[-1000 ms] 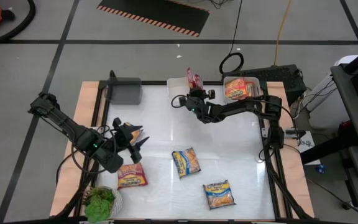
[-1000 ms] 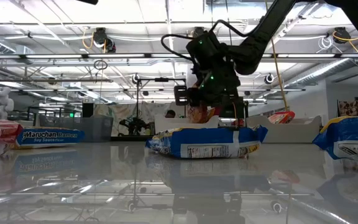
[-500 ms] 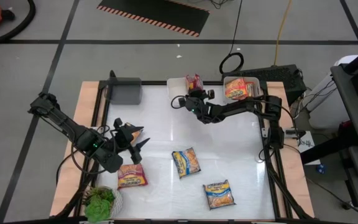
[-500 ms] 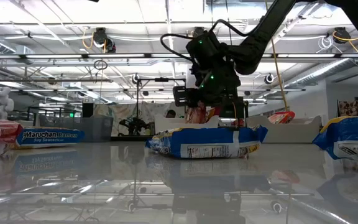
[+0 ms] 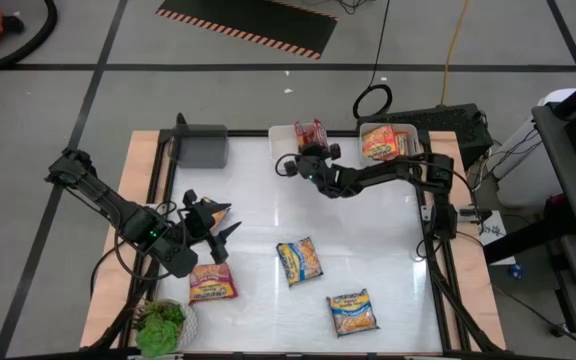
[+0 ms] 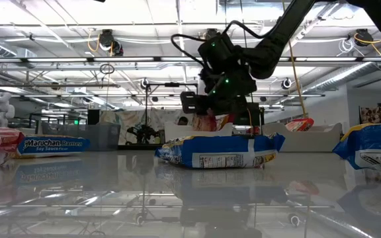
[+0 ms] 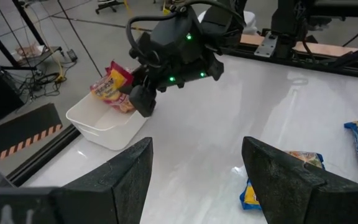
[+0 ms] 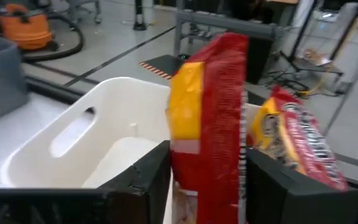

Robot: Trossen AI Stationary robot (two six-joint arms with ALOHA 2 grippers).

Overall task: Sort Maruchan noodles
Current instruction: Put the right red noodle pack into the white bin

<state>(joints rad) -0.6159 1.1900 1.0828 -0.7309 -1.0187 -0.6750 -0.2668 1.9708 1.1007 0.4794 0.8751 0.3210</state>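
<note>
High view: right gripper (image 5: 311,150) sits at the far edge of the tabletop, closed on a red packet (image 5: 313,130) that hangs over the white bin (image 5: 281,135). Bin lies straight ahead of the claw, so the coming move looks like a drop. Orange packet (image 5: 380,146) fills a second bin at the far right corner. Left gripper (image 5: 211,220) waits near the left edge, fingers spread, holding nothing; pink packet (image 5: 211,283) just beside it, two blue-yellow packets (image 5: 301,259) toward the near edge. Versus a second ago, the red packet has shifted from standing tall to lower and closer over the bin.

Low view: right claw has eased slightly left and down; packet mostly hidden behind the blue-yellow one, so depth is hard to judge.

Left wrist view: open fingers (image 7: 283,177) frame the right arm by the white bin (image 7: 98,122), another red packet already inside.

Right wrist view: red packet (image 8: 213,118) clamped upright between the fingers, long axis vertical, bin opening directly beyond.
</note>
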